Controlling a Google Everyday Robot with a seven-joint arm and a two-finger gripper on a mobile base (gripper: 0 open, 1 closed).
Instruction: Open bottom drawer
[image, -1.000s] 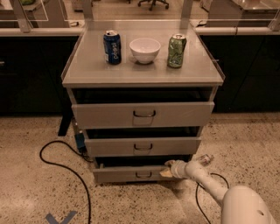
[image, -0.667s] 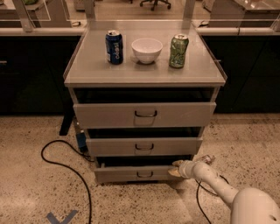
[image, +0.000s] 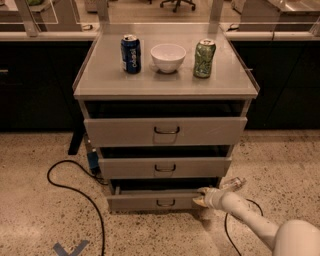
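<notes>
Bottom drawer (image: 150, 201) ajar; gripper (image: 198, 196) at right edge

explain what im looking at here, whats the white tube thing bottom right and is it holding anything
That white tube is a robot's arm, reaching in from the lower right. There is one picture, from one camera looking down at the front of a grey cabinet; where it is mounted is unknown. The arm ends in a pincer, which is at the right end of the bottom drawer, right of its small dark handle. It is shut on the drawer's edge, pulling the drawer open. On the cabinet's top stand a blue can, a white bowl and a green can. A black cable lies on the floor.
</notes>
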